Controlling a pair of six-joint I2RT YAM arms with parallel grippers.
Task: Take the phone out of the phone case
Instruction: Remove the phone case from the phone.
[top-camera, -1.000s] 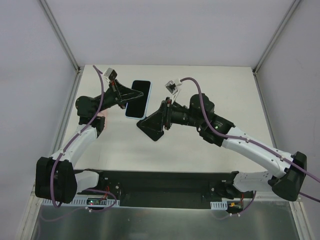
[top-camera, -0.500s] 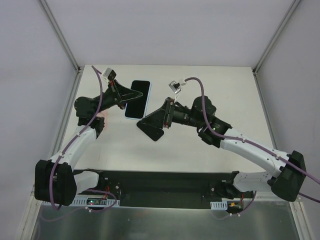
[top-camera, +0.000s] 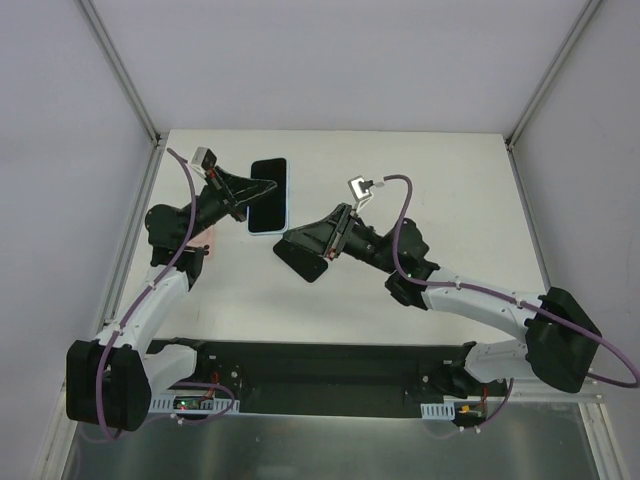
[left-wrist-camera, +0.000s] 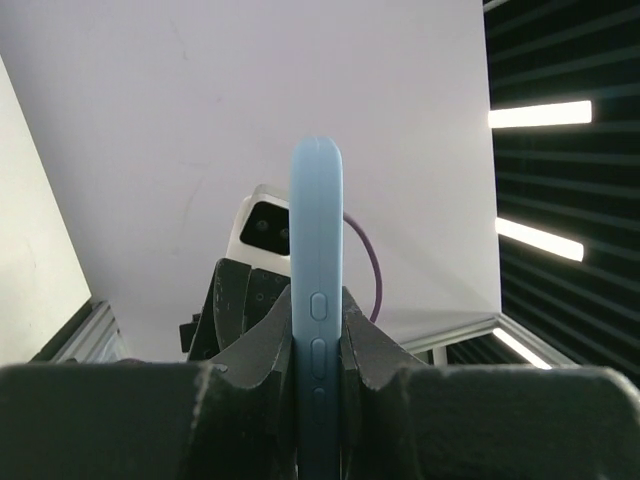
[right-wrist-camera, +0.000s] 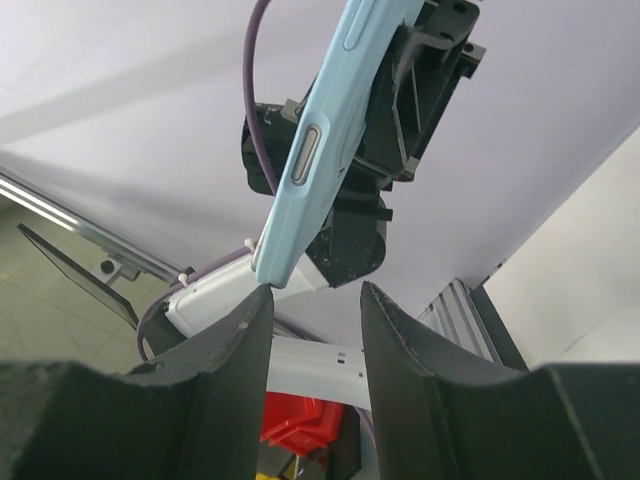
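The phone in its light-blue case (top-camera: 267, 195) is held up off the white table (top-camera: 450, 190), screen toward the top camera. My left gripper (top-camera: 248, 190) is shut on the phone's front and back. In the left wrist view the case (left-wrist-camera: 316, 250) stands edge-on between the fingers, side buttons showing, and the gripper (left-wrist-camera: 316, 345) clamps it. My right gripper (top-camera: 300, 250) is open and empty, just below and right of the phone. In the right wrist view the case (right-wrist-camera: 320, 140) hangs above the open gripper (right-wrist-camera: 312, 295), its lower corner close to the left fingertip (right-wrist-camera: 252, 300).
White walls with metal frame posts (top-camera: 125, 75) surround the table. The black base rail (top-camera: 320, 370) runs along the near edge. A red bin (right-wrist-camera: 300, 425) shows low in the right wrist view.
My left gripper has shifted the phone a little to the left. My right gripper has turned and narrowed a little, staying open under the phone.
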